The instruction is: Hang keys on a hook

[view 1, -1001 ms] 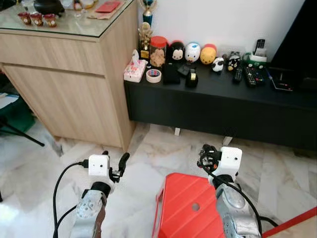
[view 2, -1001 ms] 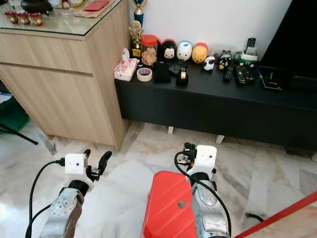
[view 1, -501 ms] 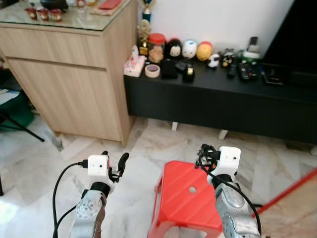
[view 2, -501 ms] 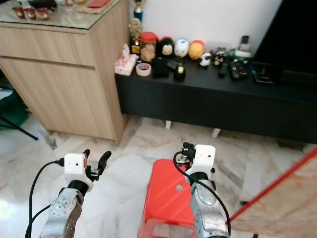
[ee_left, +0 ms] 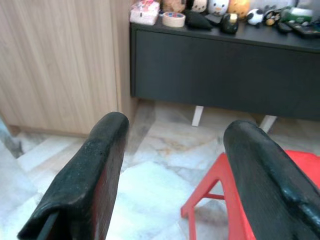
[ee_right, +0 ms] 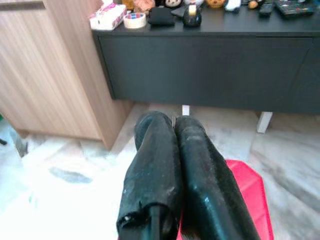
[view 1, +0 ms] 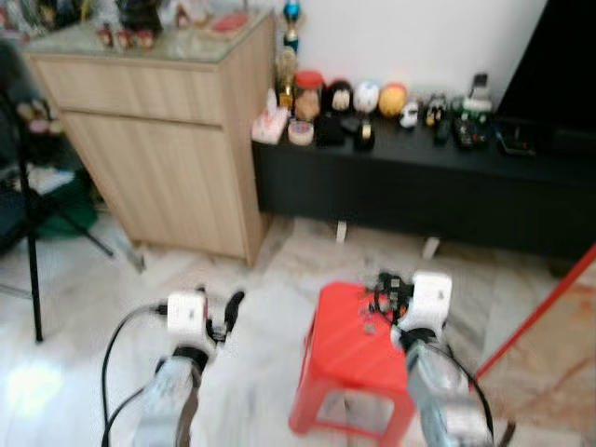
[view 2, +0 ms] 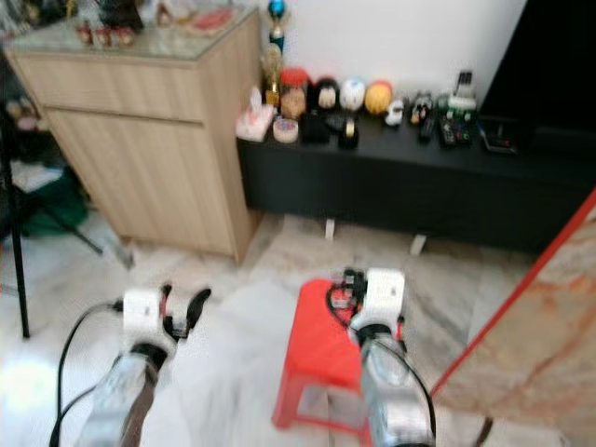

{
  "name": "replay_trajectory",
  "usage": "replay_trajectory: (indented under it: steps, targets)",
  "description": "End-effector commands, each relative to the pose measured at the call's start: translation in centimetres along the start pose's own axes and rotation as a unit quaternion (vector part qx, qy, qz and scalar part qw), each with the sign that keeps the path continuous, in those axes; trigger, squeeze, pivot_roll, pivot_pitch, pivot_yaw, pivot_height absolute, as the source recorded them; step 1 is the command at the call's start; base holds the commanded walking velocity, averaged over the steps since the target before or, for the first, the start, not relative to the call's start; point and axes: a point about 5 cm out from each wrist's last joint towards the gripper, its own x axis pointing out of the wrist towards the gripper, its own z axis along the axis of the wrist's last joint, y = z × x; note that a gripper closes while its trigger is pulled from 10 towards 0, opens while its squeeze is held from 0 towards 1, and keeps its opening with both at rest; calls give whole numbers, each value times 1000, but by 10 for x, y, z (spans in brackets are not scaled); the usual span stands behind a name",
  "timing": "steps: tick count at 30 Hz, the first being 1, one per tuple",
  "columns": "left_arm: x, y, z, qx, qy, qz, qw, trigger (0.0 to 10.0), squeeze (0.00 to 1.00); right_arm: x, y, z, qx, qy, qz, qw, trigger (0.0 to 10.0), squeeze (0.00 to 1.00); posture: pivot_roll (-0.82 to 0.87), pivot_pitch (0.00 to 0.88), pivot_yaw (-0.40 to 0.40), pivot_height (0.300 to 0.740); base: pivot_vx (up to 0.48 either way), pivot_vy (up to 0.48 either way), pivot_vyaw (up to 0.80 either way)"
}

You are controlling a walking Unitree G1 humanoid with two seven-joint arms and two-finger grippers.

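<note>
The right gripper is seen with its two black fingers pressed together, apparently pinching the small dark bunch of keys. This grip is judged to be for secure carrying. The bunch is too blurred to be made out clearly. A red plastic stool stands at six o'clock of it. The left gripper is held spread and empty at nine o'clock. A long black low cabinet lies at twelve o'clock. A thin metal sliver between the closed fingertips is revealed by the right wrist view, where the head views are blurred.

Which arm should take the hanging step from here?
Right, probably. The right gripper is shut above the red stool, with a metal glint, possibly the keys, at its tips; the left gripper is open and empty.
</note>
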Motion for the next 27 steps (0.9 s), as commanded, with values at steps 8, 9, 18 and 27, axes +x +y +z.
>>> replay_trajectory:
  steps: [8, 9, 18, 27]
  targets:
    - [1, -4, 1, -1, -4, -11, 1000, 10000, 0, 3, 0, 10, 6, -13, 5, 1000, 10000, 0, 3, 2, -44, 740, -318, 0, 0]
    - [1, -4, 1, -1, -4, -12, 1000, 10000, 0, 3, 0, 11, 6, -13, 5, 1000, 10000, 0, 3, 2, -44, 740, -319, 0, 0]
    - [3, 1, 10, 18, -13, -23, 999, 10000, 0, 10, 13, 24, -10, 5, 61, 998, 10000, 0, 2, 14, -49, 740, -35, 0, 0]
    - [4, 1, 8, 18, 5, -49, 999, 10000, 0, 16, 17, 31, -10, 3, 76, 997, 10000, 0, 8, 19, -58, 740, 0, 0, 0]
